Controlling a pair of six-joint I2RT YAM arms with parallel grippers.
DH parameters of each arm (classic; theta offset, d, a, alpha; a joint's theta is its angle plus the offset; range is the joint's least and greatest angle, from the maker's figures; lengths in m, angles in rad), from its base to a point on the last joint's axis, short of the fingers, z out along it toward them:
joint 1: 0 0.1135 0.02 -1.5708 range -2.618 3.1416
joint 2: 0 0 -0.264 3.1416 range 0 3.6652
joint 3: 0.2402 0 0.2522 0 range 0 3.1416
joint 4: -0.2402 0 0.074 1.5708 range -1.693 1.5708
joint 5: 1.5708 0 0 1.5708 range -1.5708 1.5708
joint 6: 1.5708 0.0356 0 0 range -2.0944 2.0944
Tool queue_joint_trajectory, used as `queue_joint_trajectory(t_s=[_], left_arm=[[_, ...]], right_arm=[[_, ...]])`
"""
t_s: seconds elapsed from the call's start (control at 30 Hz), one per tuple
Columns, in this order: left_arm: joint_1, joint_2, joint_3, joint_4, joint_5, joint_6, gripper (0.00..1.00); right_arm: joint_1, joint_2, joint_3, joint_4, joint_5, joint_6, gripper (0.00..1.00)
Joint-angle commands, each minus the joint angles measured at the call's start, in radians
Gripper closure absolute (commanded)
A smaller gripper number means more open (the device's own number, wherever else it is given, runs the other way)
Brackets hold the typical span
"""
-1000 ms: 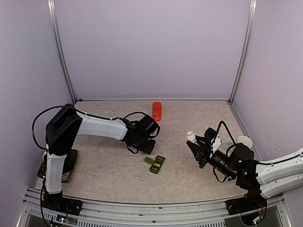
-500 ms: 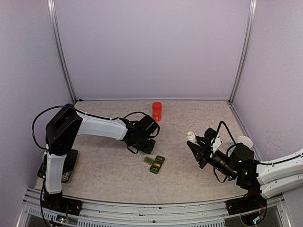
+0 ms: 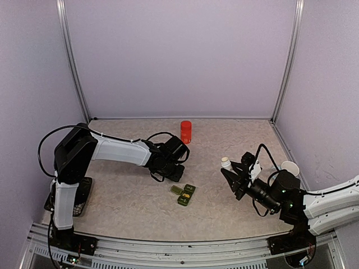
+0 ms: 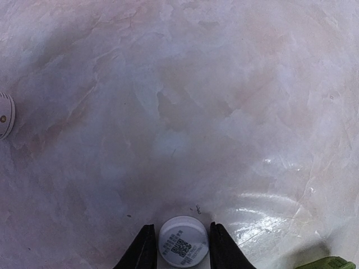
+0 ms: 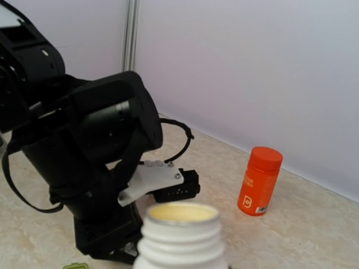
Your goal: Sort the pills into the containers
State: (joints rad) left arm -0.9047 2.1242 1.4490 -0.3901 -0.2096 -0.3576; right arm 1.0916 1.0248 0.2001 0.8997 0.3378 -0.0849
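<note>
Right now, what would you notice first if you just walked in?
The bright orange bottle stands out at the back of the table. On the right, the right claw holds up an open white bottle, and the left claw has a little white cap between its fingers, near the green containers in the middle.
</note>
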Motion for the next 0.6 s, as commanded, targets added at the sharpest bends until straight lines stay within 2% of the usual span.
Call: queue_joint_trajectory(t_s=[0.0,0.17,0.43,0.57], left_arm=[[-0.003,-0.003,0.016,0.017,-0.004,-0.001,0.67],[-0.005,-0.016,0.014,0.02,-0.004,-0.001,0.78],[-0.012,-0.055,0.015,0.014,0.011,-0.006,0.83],[-0.022,-0.128,0.014,0.013,0.054,-0.006,0.83]], right_arm=[[-0.004,0.009,0.027,-0.001,0.007,0.01,0.67],[-0.005,0.014,0.024,-0.001,0.006,0.012,0.67],[-0.006,0.005,0.02,-0.005,0.004,0.016,0.67],[-0.004,-0.021,0.012,-0.02,-0.007,0.016,0.67]])
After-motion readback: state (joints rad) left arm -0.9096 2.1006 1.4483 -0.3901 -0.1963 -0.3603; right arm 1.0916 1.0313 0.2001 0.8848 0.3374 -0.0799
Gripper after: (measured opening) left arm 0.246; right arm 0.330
